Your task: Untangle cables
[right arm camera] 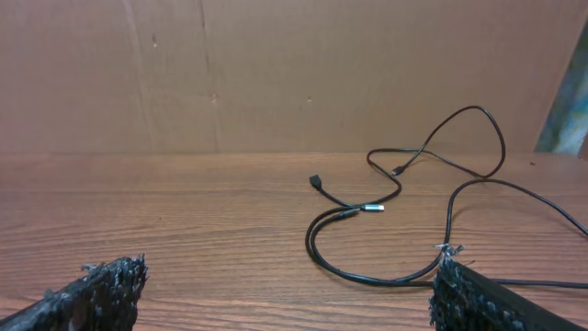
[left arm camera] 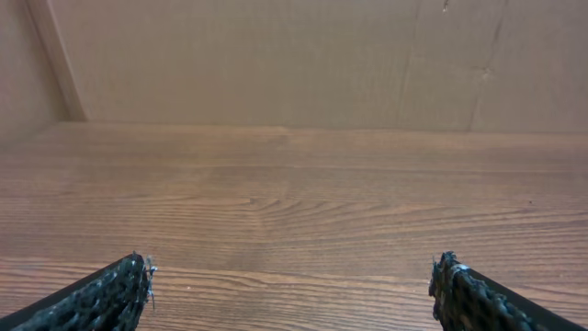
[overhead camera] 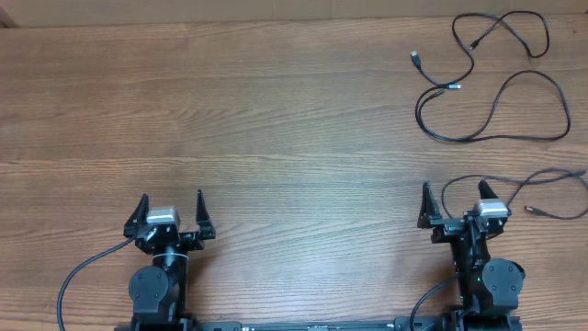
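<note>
Wood-grain worktop [overhead camera: 276, 110], overhead: we see cables [overhead camera: 499, 95] loose at far right, 1 strand beside right gripper [overhead camera: 455, 195]. Left wrist: left gripper [left arm camera: 289, 280] wide, holding nothing. Right wrist: right gripper wide, empty; cables ahead.

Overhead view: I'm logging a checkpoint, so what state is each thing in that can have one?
Left claw: open, holding nothing.
Right claw: open, holding nothing.
Far cables: loose strands spread on the table, crossing in places, not gripped.
Near cable: lying loose beside the right claw, not gripped.
</note>
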Robot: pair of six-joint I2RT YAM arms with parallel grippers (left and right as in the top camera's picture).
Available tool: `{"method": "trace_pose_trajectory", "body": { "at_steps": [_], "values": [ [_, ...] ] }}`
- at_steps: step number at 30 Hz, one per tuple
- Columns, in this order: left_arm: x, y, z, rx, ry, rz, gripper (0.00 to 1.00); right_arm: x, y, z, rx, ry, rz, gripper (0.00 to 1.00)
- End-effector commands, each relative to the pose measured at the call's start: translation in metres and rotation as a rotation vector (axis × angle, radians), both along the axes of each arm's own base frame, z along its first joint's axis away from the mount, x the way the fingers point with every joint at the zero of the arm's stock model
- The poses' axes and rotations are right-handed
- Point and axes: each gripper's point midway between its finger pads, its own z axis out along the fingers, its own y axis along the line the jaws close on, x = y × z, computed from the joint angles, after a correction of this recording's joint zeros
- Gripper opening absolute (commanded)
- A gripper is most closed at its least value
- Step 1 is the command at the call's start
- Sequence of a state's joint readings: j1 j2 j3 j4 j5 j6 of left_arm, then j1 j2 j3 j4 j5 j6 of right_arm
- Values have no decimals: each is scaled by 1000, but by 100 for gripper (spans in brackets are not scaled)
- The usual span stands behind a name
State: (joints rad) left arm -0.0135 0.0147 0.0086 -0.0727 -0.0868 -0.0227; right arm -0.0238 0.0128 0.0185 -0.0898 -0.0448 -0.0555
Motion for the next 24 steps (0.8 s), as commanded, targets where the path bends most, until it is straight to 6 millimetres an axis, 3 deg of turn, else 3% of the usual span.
{"method": "trace_pose_trajectory", "body": {
  "at_steps": [1, 24],
  "values": [
    [0, -3, 1, 19, -6, -16, 100, 0, -1, -1, 5, -6, -5, 100],
    [0, -3, 0, 52, -3, -22, 100, 0, -1, -1, 5, -6, -5, 100]
  ]
}}
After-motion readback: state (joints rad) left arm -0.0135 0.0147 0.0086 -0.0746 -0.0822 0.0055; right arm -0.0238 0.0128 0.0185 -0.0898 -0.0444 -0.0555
